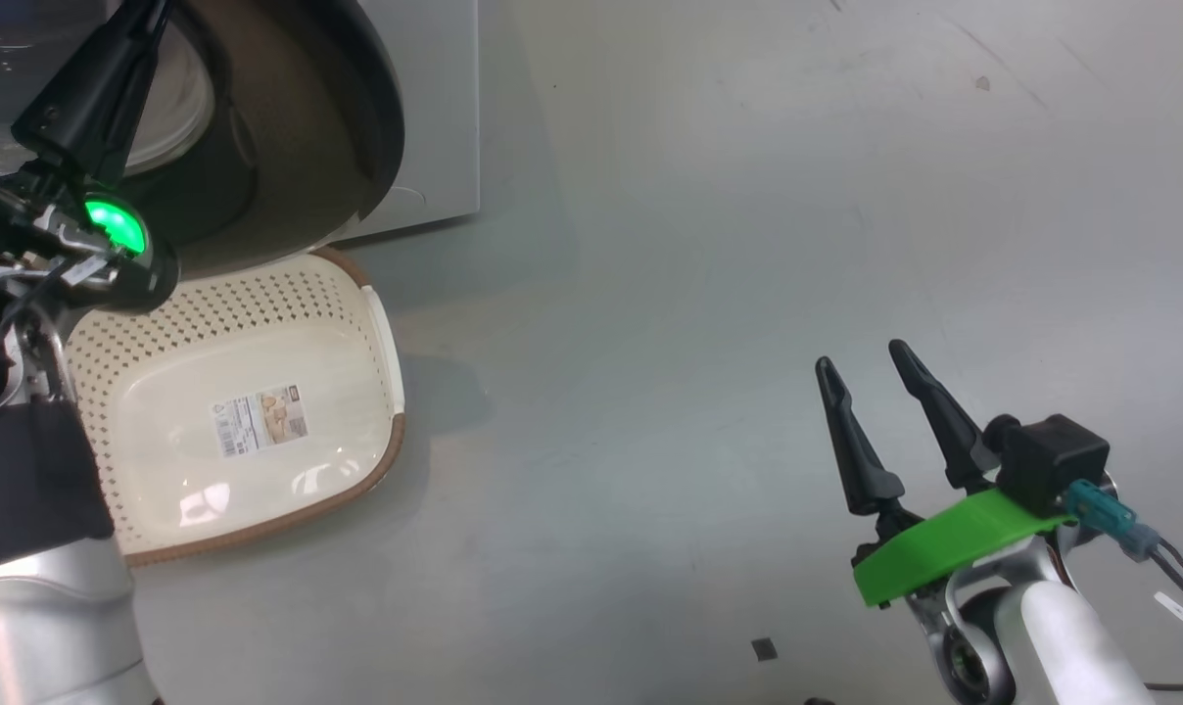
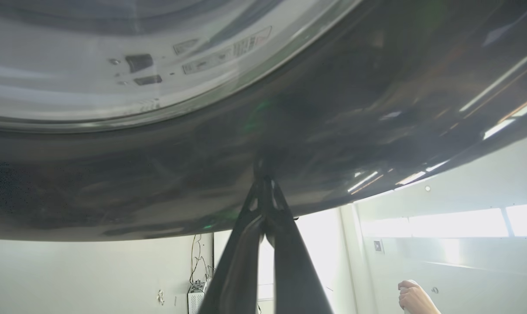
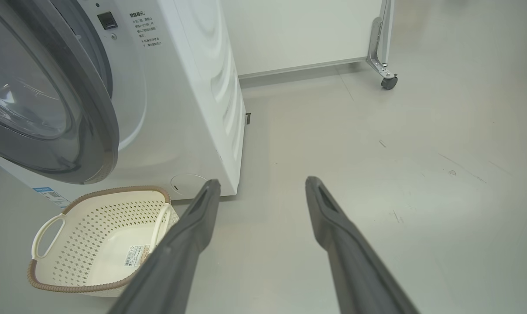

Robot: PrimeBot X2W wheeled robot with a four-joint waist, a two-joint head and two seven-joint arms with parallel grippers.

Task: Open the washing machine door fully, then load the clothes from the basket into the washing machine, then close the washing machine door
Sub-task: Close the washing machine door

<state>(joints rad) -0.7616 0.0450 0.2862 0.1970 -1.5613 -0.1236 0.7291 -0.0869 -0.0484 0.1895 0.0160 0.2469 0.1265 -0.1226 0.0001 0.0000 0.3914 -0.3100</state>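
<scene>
Has the left hand [image 2: 263,183] pinched closed on nothing, tips touching the glossy black rim of the washing machine door [image 2: 355,109] straight ahead of it, seemingly to push as a blunt point rather than grip. Has the right hand [image 1: 861,353] spread open and idle over bare floor [image 1: 729,245], well to the side of the empty basket [image 1: 259,299] lying under the door. Further off, finds the door ajar from the washing machine [image 3: 193,87], round face upright, free edge swung out toward the right hand.
</scene>
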